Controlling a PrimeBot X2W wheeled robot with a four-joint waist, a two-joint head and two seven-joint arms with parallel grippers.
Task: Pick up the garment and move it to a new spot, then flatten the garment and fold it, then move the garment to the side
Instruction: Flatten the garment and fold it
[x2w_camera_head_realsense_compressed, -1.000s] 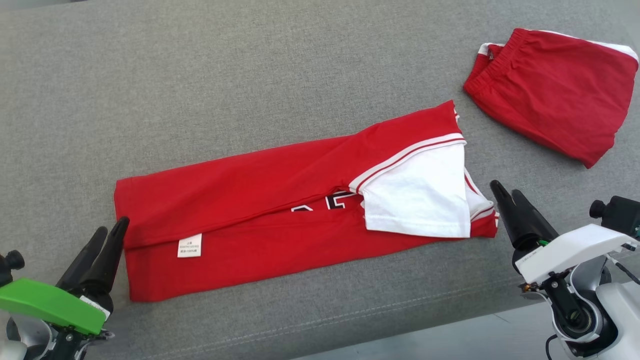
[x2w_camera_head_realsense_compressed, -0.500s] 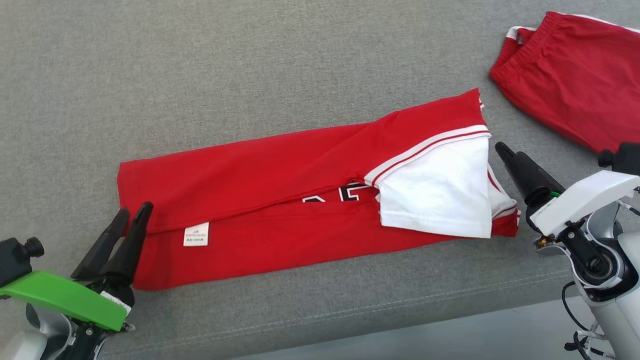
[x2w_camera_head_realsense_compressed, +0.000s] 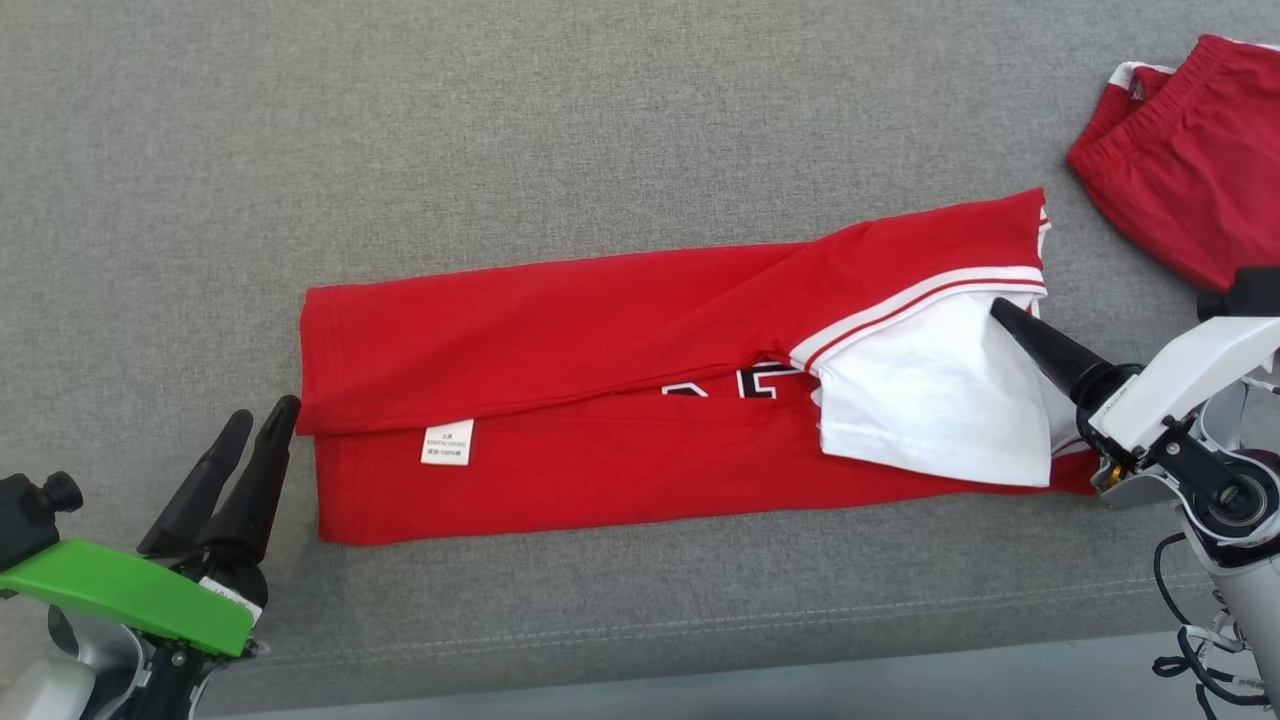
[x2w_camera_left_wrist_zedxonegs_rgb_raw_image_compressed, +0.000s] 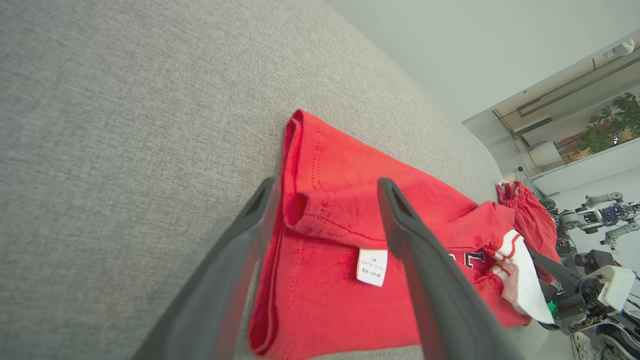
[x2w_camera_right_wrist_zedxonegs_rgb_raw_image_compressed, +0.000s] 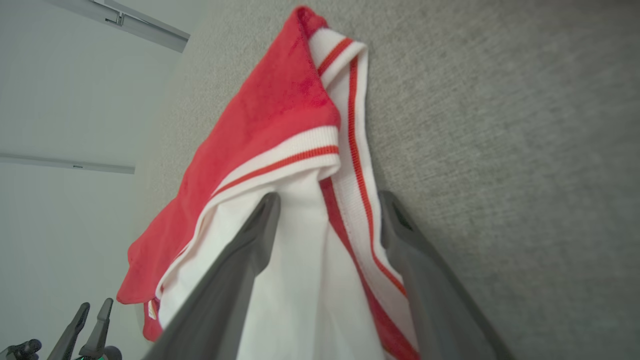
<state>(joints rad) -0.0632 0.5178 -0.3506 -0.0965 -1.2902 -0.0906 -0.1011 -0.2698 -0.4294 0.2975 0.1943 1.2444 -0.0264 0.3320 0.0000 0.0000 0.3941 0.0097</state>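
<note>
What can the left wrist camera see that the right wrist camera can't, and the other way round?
Left wrist view: red shorts beyond the shirt, and a plant far off.
Right wrist view: the striped neckband up close, and a grey rail on the wall.
Both: the red shirt lying on the grey cushion, with the left gripper and the right gripper open at opposite ends.

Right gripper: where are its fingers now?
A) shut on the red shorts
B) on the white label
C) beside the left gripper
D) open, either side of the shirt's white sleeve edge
D: in the right wrist view the right gripper stands open, with the white sleeve of the shirt and its striped trim between the fingers.
</note>
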